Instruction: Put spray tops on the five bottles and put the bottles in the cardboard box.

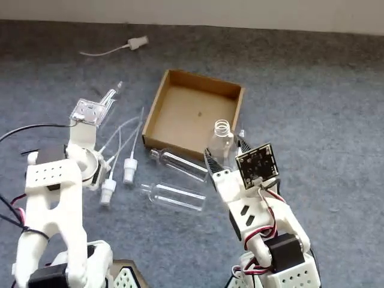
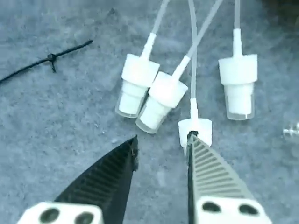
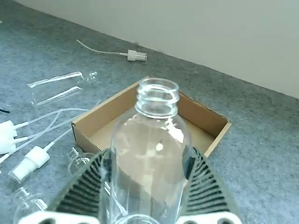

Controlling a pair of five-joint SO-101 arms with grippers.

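My right gripper [image 1: 226, 155] [image 3: 149, 158] is shut on a clear open-necked bottle [image 1: 221, 138] [image 3: 156, 135], held upright beside the near right corner of the cardboard box [image 1: 157, 108] [image 3: 209, 115]. Two clear bottles [image 1: 180, 165] [image 1: 175, 197] lie on the carpet in front of the box. Another bottle [image 1: 96, 109] [image 3: 58, 86] lies left of it. My left gripper [image 2: 163, 140] is open just above a cluster of white spray tops [image 2: 136, 84] [image 2: 163, 95] [image 2: 238, 79]. One finger touches a further spray top [image 2: 196, 130]. Two of the tops [image 1: 130, 168] [image 1: 108, 191] lie near the left arm.
A lone spray top [image 1: 137, 42] [image 3: 136, 56] with its tube lies far back near the wall. A black cable [image 1: 30, 128] [image 2: 46, 60] runs across the carpet by the left arm. The box is empty inside.
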